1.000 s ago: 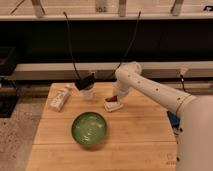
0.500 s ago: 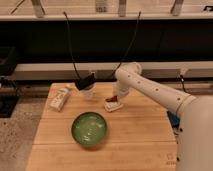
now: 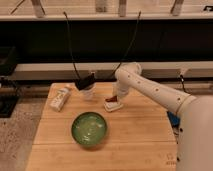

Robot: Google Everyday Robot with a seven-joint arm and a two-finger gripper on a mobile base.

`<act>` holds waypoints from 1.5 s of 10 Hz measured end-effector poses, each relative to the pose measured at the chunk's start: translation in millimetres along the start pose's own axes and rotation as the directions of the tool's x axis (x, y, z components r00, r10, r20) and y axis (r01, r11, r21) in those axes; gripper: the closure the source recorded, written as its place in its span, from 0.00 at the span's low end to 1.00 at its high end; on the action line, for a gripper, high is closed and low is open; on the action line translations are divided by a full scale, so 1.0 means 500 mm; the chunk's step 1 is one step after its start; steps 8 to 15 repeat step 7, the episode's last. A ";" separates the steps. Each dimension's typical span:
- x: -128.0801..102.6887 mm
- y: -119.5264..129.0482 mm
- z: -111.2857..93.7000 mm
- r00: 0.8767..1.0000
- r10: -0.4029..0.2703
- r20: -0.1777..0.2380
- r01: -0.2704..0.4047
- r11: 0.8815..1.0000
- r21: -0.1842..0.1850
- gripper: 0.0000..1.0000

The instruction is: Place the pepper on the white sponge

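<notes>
The white sponge (image 3: 111, 106) lies flat on the wooden table (image 3: 140, 135), right of centre near the back. The dark red-brown pepper (image 3: 112, 100) sits on top of the sponge. My gripper (image 3: 115, 97) hangs from the white arm and is right over the pepper and sponge, at or touching them. The arm reaches in from the right side.
A green bowl (image 3: 89, 129) stands on the table in front of the sponge to the left. A white bottle-like pack with a label (image 3: 59, 98) lies at the back left. A white cup with a dark object on it (image 3: 87, 89) stands at the back.
</notes>
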 end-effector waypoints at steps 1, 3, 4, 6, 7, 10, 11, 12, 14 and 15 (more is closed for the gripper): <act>0.000 0.000 0.000 1.000 -0.001 0.000 0.001 1.000 0.001 0.77; -0.001 -0.001 0.001 1.000 -0.003 0.002 0.003 1.000 0.002 0.74; -0.002 0.000 0.002 1.000 -0.003 0.002 0.003 1.000 0.001 0.74; -0.002 0.000 0.002 1.000 -0.005 0.002 0.005 1.000 0.003 0.74; -0.003 -0.001 0.002 1.000 -0.006 0.003 0.006 1.000 0.003 0.74; -0.003 -0.001 0.002 1.000 -0.006 0.003 0.006 1.000 0.003 0.74; -0.003 -0.001 0.002 1.000 -0.006 0.003 0.006 1.000 0.003 0.74; -0.003 -0.001 0.002 1.000 -0.006 0.003 0.006 1.000 0.003 0.74; -0.003 -0.001 0.002 1.000 -0.006 0.003 0.006 1.000 0.003 0.74; -0.003 -0.001 0.002 1.000 -0.006 0.003 0.006 1.000 0.003 0.74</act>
